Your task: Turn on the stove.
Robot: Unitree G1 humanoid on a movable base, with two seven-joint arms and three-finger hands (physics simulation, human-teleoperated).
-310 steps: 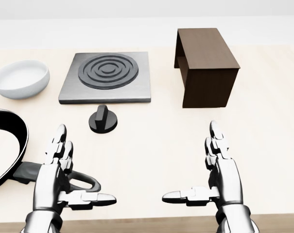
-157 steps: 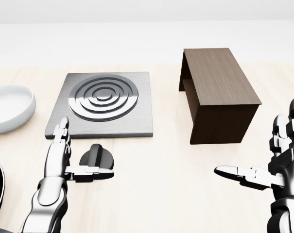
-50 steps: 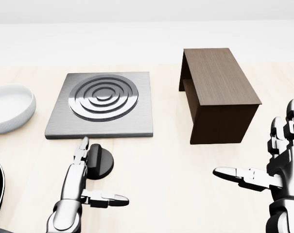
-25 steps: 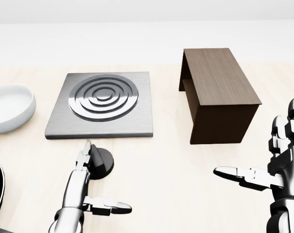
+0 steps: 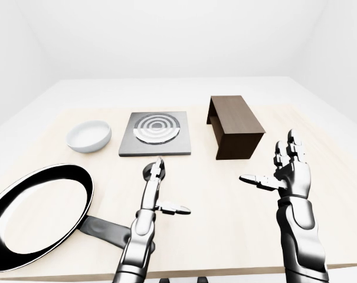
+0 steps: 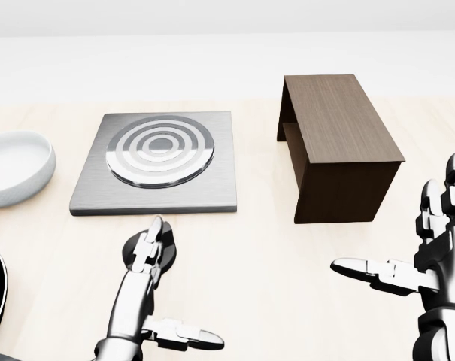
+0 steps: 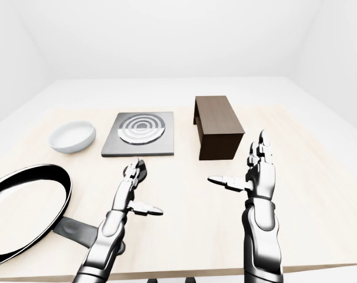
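Left hand (image 6: 147, 280) open-fingered over the black knob (image 6: 164, 252) below the unlabelled stove (image 6: 158, 162).

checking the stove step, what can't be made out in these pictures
- Knob: head view, the left hand lies over it, so its pointer position is hidden; too small in the eye views.
- Contact: open fingers lie over the knob; touching cannot be told.
- Frying pan: cut off by the left edge in the head view; its handle passes behind the left forearm in the left-eye view.
- Wooden box: its inside is not visible.
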